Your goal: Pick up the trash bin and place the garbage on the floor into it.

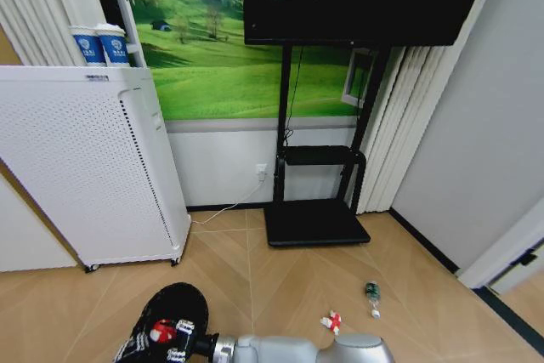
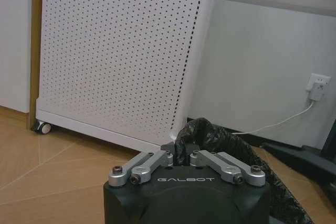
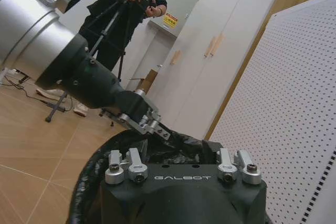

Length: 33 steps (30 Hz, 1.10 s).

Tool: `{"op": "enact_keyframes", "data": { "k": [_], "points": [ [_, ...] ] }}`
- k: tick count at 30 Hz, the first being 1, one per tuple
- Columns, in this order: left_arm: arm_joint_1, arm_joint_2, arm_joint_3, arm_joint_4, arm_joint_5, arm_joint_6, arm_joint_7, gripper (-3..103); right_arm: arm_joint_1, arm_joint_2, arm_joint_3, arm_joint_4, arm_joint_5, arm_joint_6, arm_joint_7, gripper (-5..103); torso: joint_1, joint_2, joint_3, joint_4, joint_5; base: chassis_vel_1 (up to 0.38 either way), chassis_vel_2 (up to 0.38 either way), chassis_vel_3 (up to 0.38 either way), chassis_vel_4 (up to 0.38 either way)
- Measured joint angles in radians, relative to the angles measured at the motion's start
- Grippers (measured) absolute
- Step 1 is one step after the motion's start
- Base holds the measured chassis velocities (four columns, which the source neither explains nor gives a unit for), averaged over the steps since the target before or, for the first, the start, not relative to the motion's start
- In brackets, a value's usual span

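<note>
The black trash bin [image 1: 174, 308], lined with a crinkled black bag, sits low at my left front. My left gripper [image 2: 181, 157] is shut on the bag-covered rim [image 3: 173, 142]; the right wrist view shows it at the far side of the rim [image 3: 152, 126]. My right gripper [image 3: 178, 156] hovers open over the bin's mouth, its arm reaching across from the right [image 1: 178, 335]. A red-and-white bit [image 1: 161, 329] shows beside it; whether it lies inside the bin I cannot tell. On the floor to the right lie a red-and-white wrapper [image 1: 331, 322] and a small clear bottle [image 1: 372, 297].
A white perforated cabinet on wheels [image 1: 85, 167] stands just behind the bin, with two blue-and-white cups [image 1: 102, 44] on top. A black TV stand [image 1: 314, 223] and a white cable [image 1: 225, 210] are at the wall. Bare wooden floor lies between.
</note>
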Motion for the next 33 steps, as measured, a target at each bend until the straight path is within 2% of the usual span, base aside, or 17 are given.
{"op": "enact_keyframes", "data": {
  "k": [1,2,3,6,8,10,14,16,19,33],
  "points": [
    [0.0,-0.001,0.0,0.002,0.001,-0.001,0.001,8,0.0,-0.007,0.006,0.003,-0.001,0.0,0.004,68,0.0,0.0,0.0,0.0001,0.0001,0.0,0.0,0.0,0.0],
    [0.0,-0.002,0.0,0.003,0.002,-0.003,0.001,8,0.0,-0.013,0.013,0.007,-0.001,0.0,0.006,68,0.0,0.0,0.0,0.0,0.0002,0.0,0.0,0.0,0.0],
    [0.0,-0.002,0.0,0.004,0.002,-0.004,0.001,8,0.0,-0.025,0.024,0.014,0.0,0.0,0.011,79,0.0,0.0,0.0,0.0,0.0001,0.0,0.0,0.0,0.0],
    [0.002,-0.002,-0.003,0.004,0.003,-0.005,0.002,8,0.001,-0.046,0.048,0.033,0.016,-0.001,0.013,84,0.0,0.0,0.0,0.0,0.0002,0.0,0.0,0.0,0.0],
    [0.009,0.0,-0.013,0.004,0.0,-0.009,0.003,8,0.005,-0.088,0.103,0.058,0.053,-0.01,0.013,94,0.0,0.0,0.0,0.0,0.0001,0.0,0.0,0.0,0.0],
    [0.013,0.003,-0.018,0.003,-0.002,-0.009,0.003,8,0.005,-0.107,0.136,0.067,0.063,-0.014,0.013,98,0.0,0.0,0.0,0.0,0.0002,0.0,0.0,0.0,0.0],
    [0.016,0.01,-0.027,-0.005,-0.011,-0.01,0.003,8,0.0,-0.149,0.221,0.089,0.077,-0.02,0.0,100,0.0,0.0,0.0,-0.0001,0.0002,0.0,0.0,0.0,0.0],
    [0.017,0.012,-0.03,-0.01,-0.016,-0.01,0.0,8,-0.019,-0.184,0.304,0.107,0.096,-0.016,-0.031,100,0.0,0.0,0.0,-0.0001,0.0003,0.0,0.0,0.0,0.0],
    [0.019,0.011,-0.03,-0.011,-0.015,-0.01,-0.001,8,-0.039,-0.213,0.362,0.115,0.102,-0.007,-0.062,100,0.0,0.0,0.0,-0.0001,0.0003,0.0,0.0,0.0,0.0],
    [0.021,0.004,-0.023,-0.007,-0.003,-0.009,-0.004,8,-0.087,-0.263,0.457,0.152,0.085,0.0,-0.08,100,0.0,0.0,0.0,0.0,0.0003,-0.026,-0.063,0.039,0.065]
  ]
}}
